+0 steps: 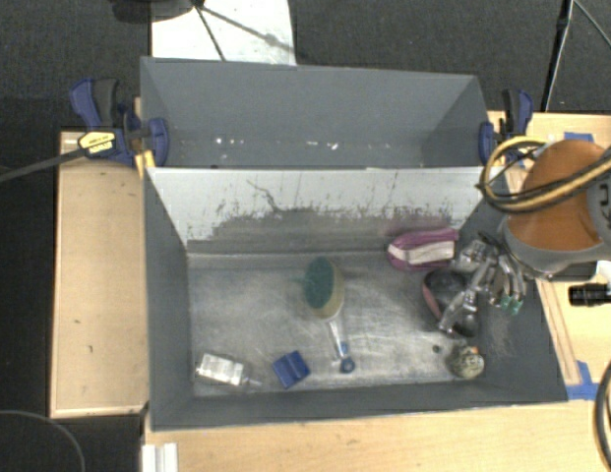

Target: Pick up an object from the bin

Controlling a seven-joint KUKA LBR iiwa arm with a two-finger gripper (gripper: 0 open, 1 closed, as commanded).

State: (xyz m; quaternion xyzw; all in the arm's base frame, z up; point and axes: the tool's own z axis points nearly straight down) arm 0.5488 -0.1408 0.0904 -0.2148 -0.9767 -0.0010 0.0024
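My gripper (pixel 469 291) hangs low in the right part of the bin, close to the right wall. A dark rounded thing with a reddish part (pixel 441 288) lies right against its left side, partly hidden by it. Just behind it, at the foot of the back wall, lies a purple and white oblong thing (pixel 423 249). In front of the gripper, near the front right corner, sits a small round olive-grey thing (pixel 466 363). I cannot make out anything held in the gripper.
A green round scrubber on a pale base (pixel 323 286) sits mid-bin. Along the front lie a thin clear tube with a blue tip (pixel 340 348), a blue block (pixel 291 368) and a clear crumpled thing (pixel 219 370). The orange-covered wrist with cables overhangs the right rim.
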